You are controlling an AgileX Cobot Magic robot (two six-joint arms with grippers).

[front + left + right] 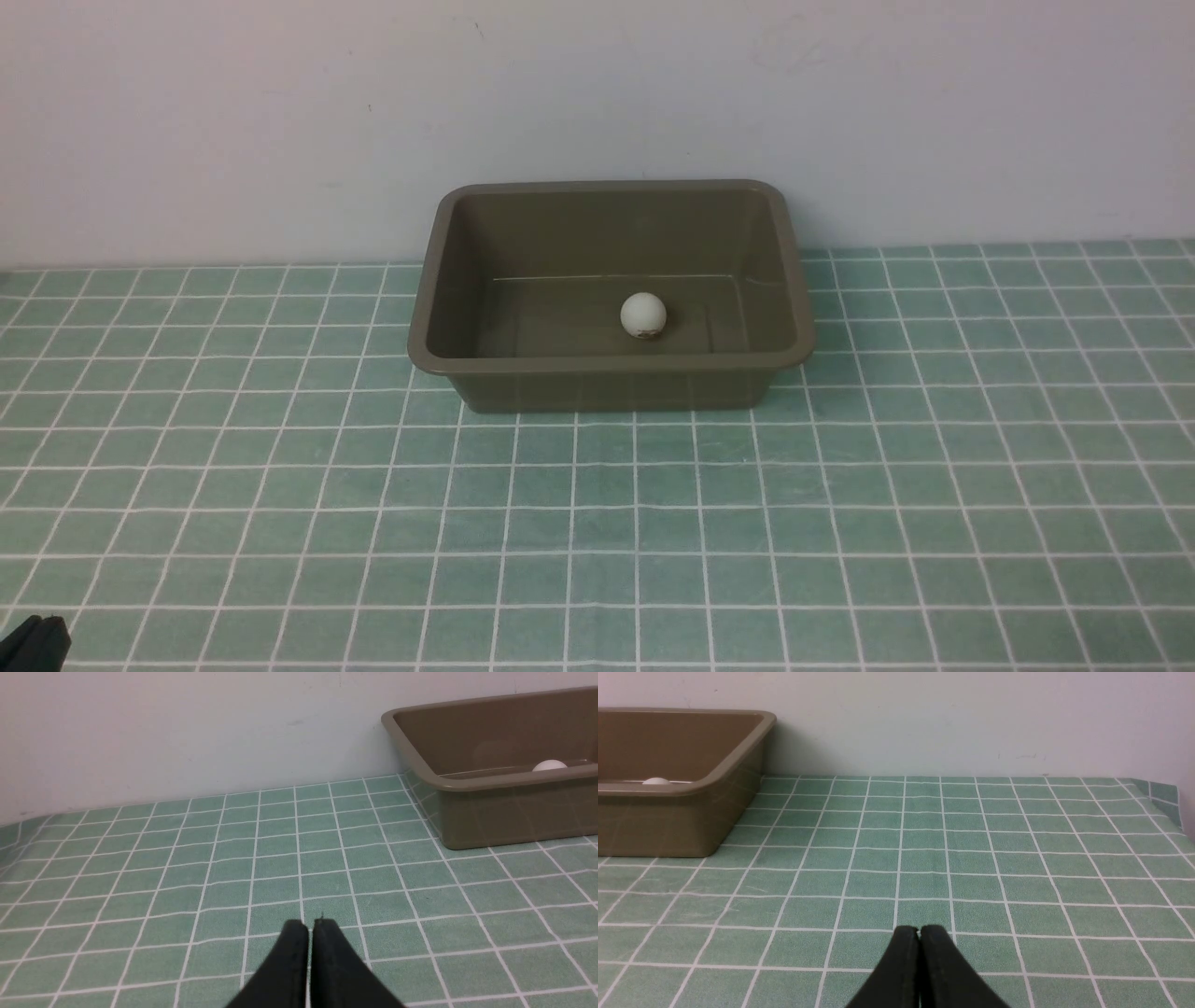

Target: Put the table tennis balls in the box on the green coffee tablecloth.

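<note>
A white table tennis ball (643, 315) lies on the floor of the olive-brown box (523, 366), near its front wall. The box stands on the green coffee tablecloth (597, 523) close to the back wall. Only the top of the ball (549, 765) shows above the box rim (490, 782) in the left wrist view, and likewise the ball (656, 781) behind the rim (682, 788) in the right wrist view. My left gripper (310, 926) is shut and empty, low over the cloth, well short of the box. My right gripper (919, 931) is shut and empty too.
A pale wall (597, 93) rises right behind the box. The cloth's right edge (1164, 795) folds down at the table's far corner. A dark bit of the left arm (33, 642) shows at the front view's lower left corner.
</note>
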